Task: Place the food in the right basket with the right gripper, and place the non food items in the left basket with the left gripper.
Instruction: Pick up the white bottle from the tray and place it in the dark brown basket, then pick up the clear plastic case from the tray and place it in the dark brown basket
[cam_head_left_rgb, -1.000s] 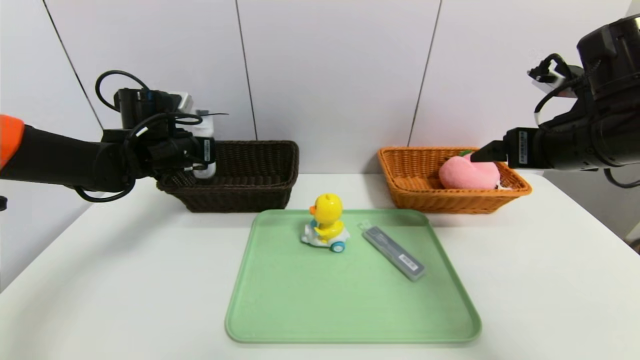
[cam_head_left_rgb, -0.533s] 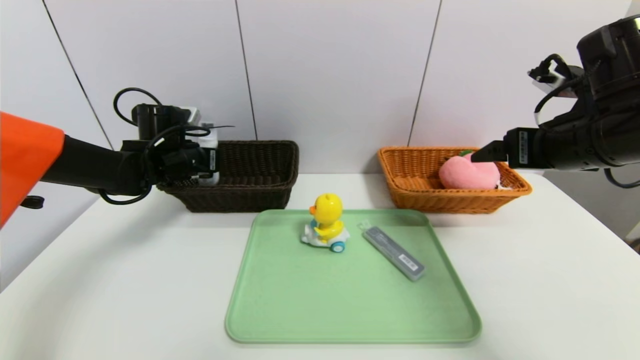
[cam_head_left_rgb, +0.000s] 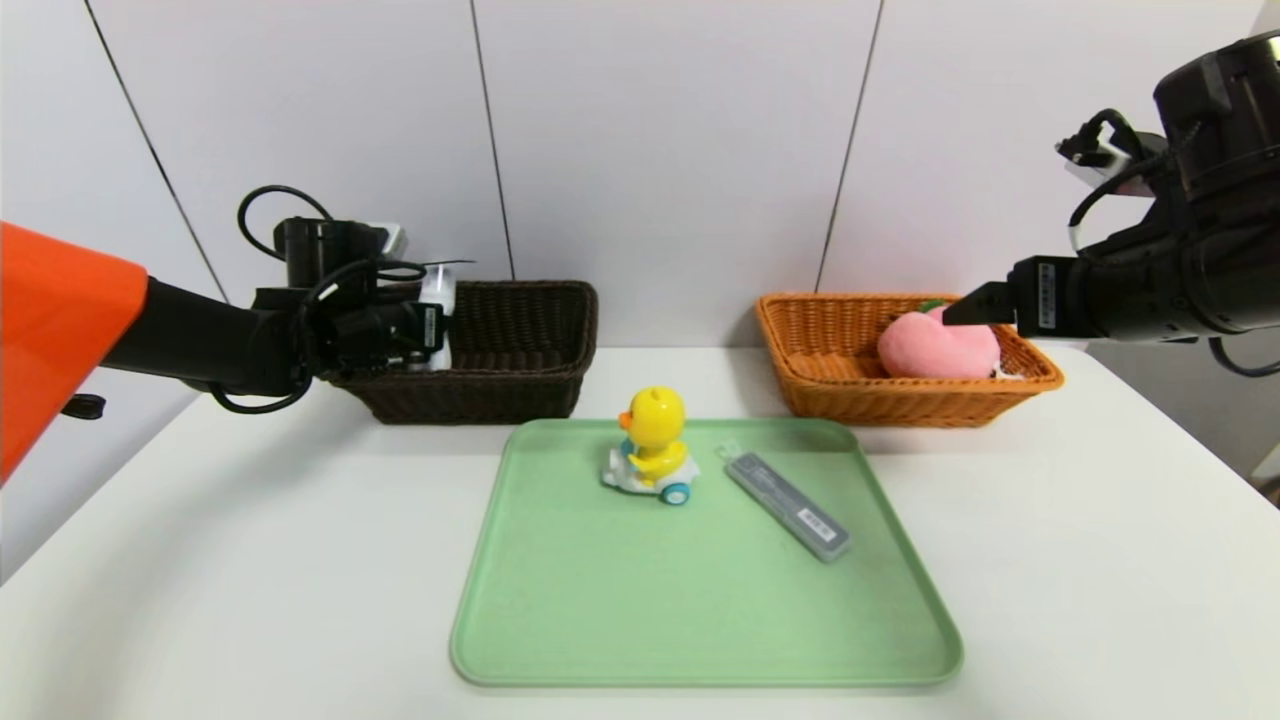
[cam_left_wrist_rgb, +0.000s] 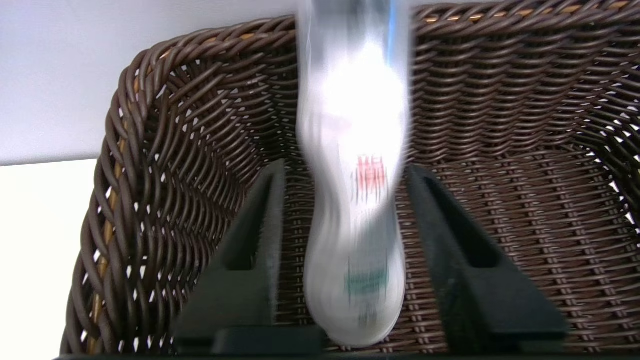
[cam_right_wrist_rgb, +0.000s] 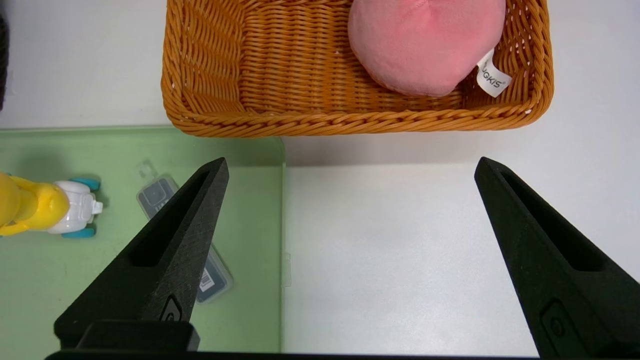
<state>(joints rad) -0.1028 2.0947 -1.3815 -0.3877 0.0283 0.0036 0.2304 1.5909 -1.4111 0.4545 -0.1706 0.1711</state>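
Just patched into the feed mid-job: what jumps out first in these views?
The left tool over the dark brown basket, its fingers spread with the blurred white bottle between them, apparently dropping in. Next, the pink plush peach lying in the orange basket, the open right tool held above. On the green tray sit the yellow duck and grey case.

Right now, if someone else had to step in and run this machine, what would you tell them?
Left hand: open over the dark brown basket, fingers clear of the white bottle, which looks to be dropping in.
Right hand: open, empty, held in the air near the orange basket.
Done: pink plush peach lies in the orange basket.
Left: the yellow duck toy and the grey case sit on the green tray; both go to the dark basket with the left hand.
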